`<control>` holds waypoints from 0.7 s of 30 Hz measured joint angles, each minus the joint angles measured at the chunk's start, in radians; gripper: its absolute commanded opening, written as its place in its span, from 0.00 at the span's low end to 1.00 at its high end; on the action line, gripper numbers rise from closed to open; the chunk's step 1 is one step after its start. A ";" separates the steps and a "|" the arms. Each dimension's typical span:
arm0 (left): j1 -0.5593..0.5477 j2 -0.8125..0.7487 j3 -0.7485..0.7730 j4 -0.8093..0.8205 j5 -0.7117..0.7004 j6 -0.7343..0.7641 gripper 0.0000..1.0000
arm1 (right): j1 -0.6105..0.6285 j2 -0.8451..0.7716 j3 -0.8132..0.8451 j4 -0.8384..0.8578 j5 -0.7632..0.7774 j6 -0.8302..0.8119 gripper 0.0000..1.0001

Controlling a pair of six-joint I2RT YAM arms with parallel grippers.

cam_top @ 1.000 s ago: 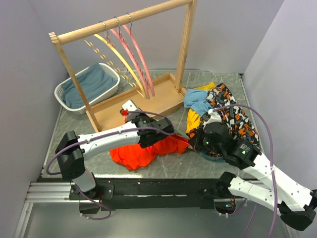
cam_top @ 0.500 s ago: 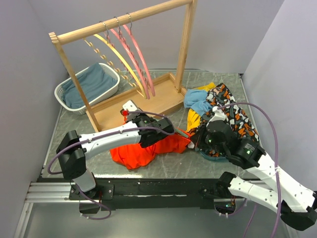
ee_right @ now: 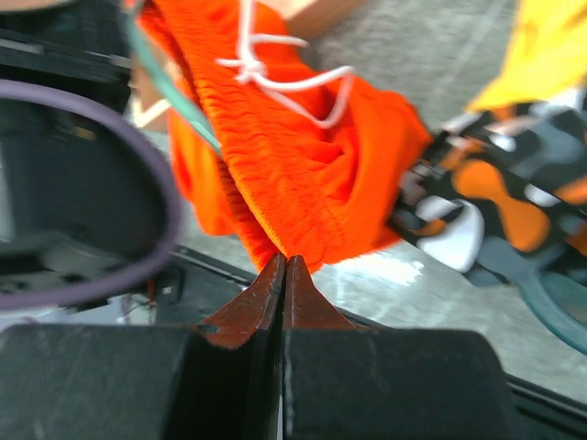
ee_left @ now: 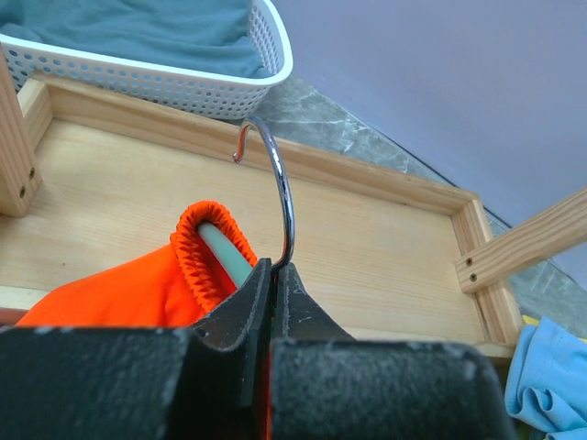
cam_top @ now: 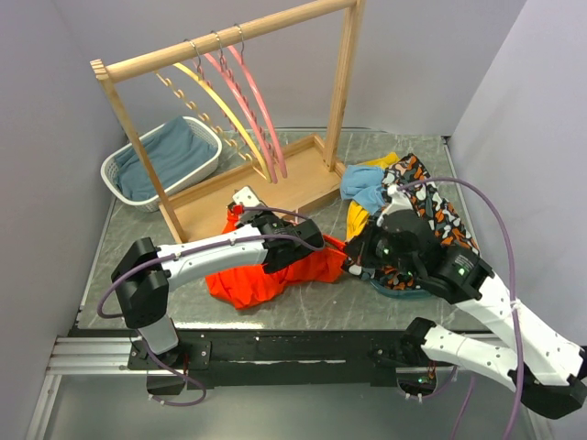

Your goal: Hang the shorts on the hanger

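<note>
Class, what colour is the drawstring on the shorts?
The drawstring is white, against the orange-red shorts; clearest in the right wrist view.

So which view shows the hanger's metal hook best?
Left wrist: the hook rises in full from the shut left gripper, the shorts beside it. Right wrist shows only the hanger's green bar; in the top view the left arm hides it.

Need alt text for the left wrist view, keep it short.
The left gripper is shut on the metal hook of the mint-green hanger, whose arm runs into the elastic waistband of the orange shorts. Behind lie a wooden rack base and a white basket holding blue cloth.
</note>
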 measured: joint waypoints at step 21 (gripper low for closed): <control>-0.081 -0.517 -0.380 0.589 0.307 0.846 0.02 | 0.022 0.192 0.029 0.176 -0.063 0.024 0.00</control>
